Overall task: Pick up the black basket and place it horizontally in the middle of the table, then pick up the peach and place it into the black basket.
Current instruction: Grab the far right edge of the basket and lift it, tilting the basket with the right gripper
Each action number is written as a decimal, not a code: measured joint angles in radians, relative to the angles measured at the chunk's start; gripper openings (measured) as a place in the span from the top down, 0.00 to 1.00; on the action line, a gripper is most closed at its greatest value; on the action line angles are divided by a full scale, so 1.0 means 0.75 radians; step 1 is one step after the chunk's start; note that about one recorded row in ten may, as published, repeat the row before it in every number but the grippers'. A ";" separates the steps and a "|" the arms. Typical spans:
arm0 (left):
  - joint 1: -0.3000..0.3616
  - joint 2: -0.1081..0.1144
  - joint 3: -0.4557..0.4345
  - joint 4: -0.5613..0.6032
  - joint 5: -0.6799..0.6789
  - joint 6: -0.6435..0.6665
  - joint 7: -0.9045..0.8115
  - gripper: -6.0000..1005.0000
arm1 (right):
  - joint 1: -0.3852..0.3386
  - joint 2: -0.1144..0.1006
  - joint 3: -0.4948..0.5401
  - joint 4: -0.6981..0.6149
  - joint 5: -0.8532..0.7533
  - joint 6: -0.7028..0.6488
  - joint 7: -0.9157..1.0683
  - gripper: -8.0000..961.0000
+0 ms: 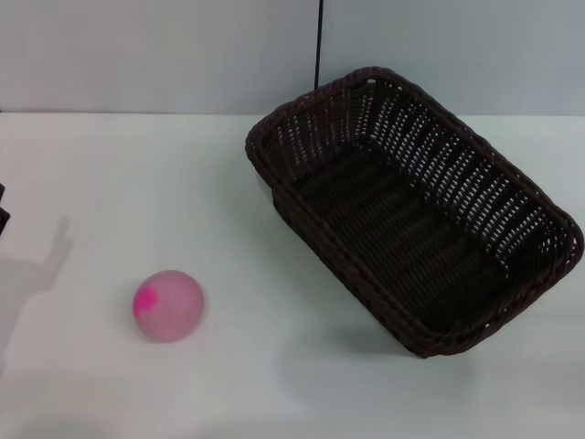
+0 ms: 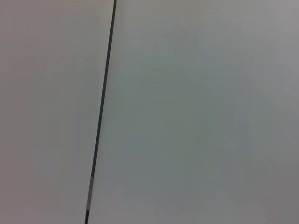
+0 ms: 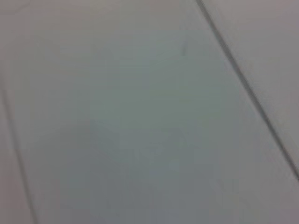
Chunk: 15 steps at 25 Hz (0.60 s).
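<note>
Grippers were almost out of sight, so their opening could not be told; the peach (image 1: 168,305) sat apart from the skewed black basket (image 1: 416,206).

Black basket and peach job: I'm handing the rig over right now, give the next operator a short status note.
Grippers: only a dark tip of the left shows, at the left edge of the head view; both wrist cameras see only blank wall.
Black basket: on the table, right of centre, lying diagonally, empty, one end reaching the right edge of the head view.
Peach: on the table at near left, well apart from the basket.
Done: nothing visible yet.
Left: move the basket to the middle and set it horizontal, then put the peach in it.
</note>
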 joint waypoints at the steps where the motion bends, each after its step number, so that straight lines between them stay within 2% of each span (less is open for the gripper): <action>1: -0.001 0.000 0.000 0.002 0.000 -0.001 0.000 0.22 | -0.007 0.000 0.002 -0.084 -0.055 0.012 0.092 0.43; 2: -0.002 0.000 0.000 0.005 0.000 -0.006 0.000 0.22 | -0.012 -0.008 0.009 -0.298 -0.201 0.031 0.326 0.43; 3: -0.002 0.000 0.000 0.005 0.000 -0.009 0.000 0.22 | -0.012 -0.008 0.009 -0.298 -0.201 0.031 0.326 0.43; 8: -0.006 0.000 0.000 0.005 0.000 -0.016 0.000 0.23 | 0.024 -0.037 0.014 -0.850 -0.562 0.010 0.942 0.43; 11: -0.009 0.000 -0.001 0.004 0.001 -0.016 0.000 0.23 | 0.082 -0.061 0.004 -1.148 -0.785 -0.046 1.297 0.43; 14: -0.011 0.000 -0.002 -0.001 0.001 -0.016 0.000 0.23 | 0.201 -0.120 0.002 -1.341 -1.017 -0.170 1.583 0.43; 15: -0.011 0.000 -0.002 -0.001 0.001 -0.016 0.000 0.23 | 0.264 -0.155 0.003 -1.371 -1.112 -0.228 1.667 0.43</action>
